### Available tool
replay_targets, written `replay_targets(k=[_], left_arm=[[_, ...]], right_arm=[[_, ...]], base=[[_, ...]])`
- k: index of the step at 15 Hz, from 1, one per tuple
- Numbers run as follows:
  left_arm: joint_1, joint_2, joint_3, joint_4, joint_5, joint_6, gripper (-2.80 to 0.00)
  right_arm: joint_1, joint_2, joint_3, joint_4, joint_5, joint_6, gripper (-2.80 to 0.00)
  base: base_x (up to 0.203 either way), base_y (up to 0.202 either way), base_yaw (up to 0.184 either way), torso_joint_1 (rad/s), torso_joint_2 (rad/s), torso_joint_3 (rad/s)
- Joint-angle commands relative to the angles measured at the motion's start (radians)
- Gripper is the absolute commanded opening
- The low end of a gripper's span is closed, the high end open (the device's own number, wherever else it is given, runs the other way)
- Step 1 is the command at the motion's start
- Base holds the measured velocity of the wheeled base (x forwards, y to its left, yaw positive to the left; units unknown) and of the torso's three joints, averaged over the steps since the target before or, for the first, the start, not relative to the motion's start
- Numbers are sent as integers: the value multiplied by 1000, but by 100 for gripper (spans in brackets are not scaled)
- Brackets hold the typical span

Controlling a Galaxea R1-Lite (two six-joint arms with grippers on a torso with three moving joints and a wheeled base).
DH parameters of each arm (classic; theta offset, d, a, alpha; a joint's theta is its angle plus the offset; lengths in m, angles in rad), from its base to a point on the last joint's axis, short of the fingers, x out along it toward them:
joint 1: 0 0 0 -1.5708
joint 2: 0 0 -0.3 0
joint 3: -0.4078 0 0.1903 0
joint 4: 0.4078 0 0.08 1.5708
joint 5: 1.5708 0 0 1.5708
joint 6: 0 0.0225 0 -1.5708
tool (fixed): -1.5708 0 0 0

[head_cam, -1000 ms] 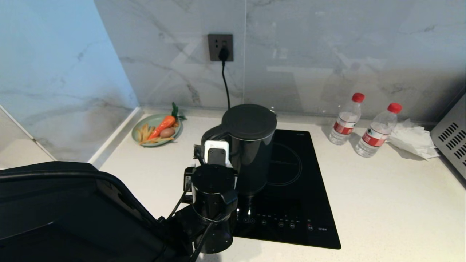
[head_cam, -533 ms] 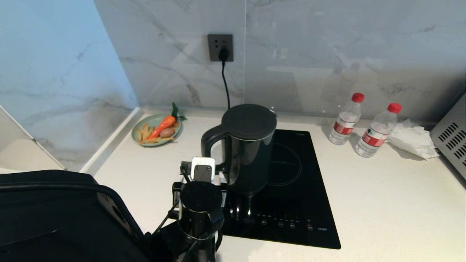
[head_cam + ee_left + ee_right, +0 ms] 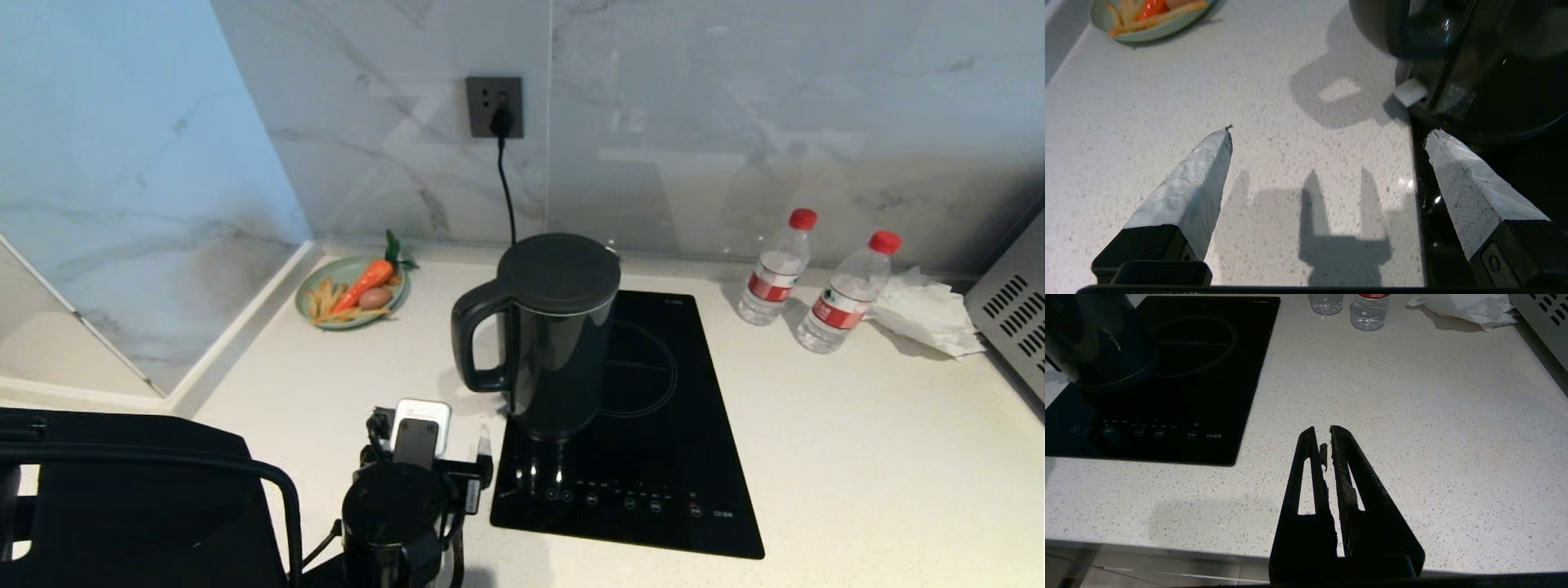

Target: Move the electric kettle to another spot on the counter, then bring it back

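Glossy black electric kettle (image 3: 555, 335) on white, finely speckled counter (image 3: 857, 457).

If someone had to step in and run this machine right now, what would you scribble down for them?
Left gripper: jaws open, empty, low over the counter just in front of the kettle's handle, touching nothing.
Right gripper: jaws shut, empty, parked over the near right counter.
Kettle: upright, lid on, released, its foot partly on the cooktop edge, handle facing the left gripper. It is not on any power base that shows.
Done: the kettle has been set down and let go; which leg of the trip this is cannot be told.
Left: check which leg it is; if only the first, regrasp the handle and carry the kettle back.
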Motion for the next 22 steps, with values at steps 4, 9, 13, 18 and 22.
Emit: replay_targets(k=[4,9,13,18,22], left_arm=[[55,143,-46,-9,-6,-9,-280],[111,165,-143,-9,-36,0,-280],[121,176,-163,-9,-39,1,-280],[123,177,-172,-9,-45,1,-280],[150,186,-164,-9,-44,14,0]], right_arm=[[-1,0,1,0,-1,0,-280],[-1,0,0,0,0,0,-280],[-1,0,0,0,-1,0,-280],[1,0,0,0,-1,0,-280],[0,0,0,0,-1,0,-280]], base=[[0,0,0,0,0,0],[0,0,0,0,0,0],[0,0,0,0,0,0],[0,0,0,0,0,0],[0,0,0,0,0,0]])
